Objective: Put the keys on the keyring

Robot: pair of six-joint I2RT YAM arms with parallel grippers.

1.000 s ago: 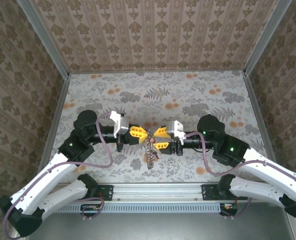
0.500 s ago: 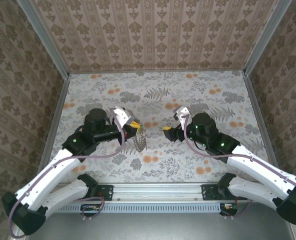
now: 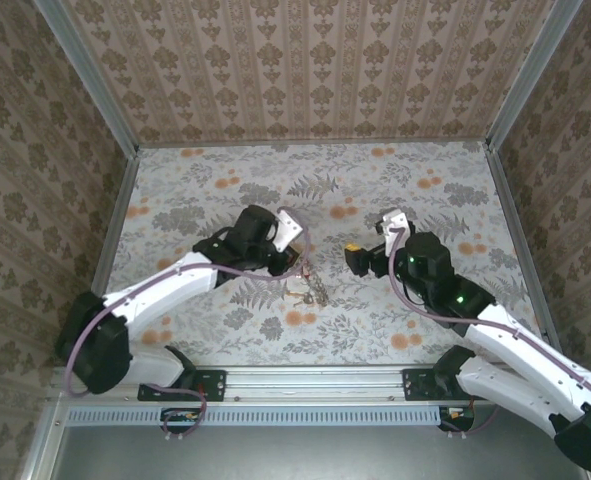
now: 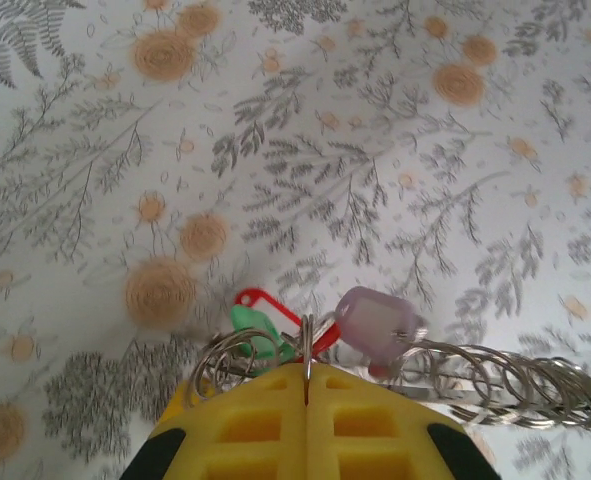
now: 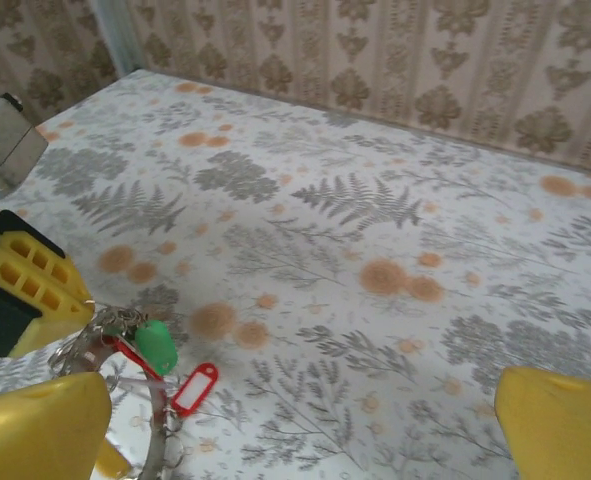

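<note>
We see the left jaws clenched on the keyring (image 4: 495, 385) in the middle of the bench (image 3: 225, 190), the colour-tagged keys (image 4: 257, 330) bunched against its coils. The right jaws stand released, wide apart, nearby and holding nothing.

Coiled metal keyring (image 4: 505, 385), red-tagged and green-tagged keys (image 4: 257, 333) touching it

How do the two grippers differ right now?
The left gripper is shut, while the right gripper is wide open. The left gripper pinches the keyring; the right gripper holds nothing. Both have yellow fingers.
</note>
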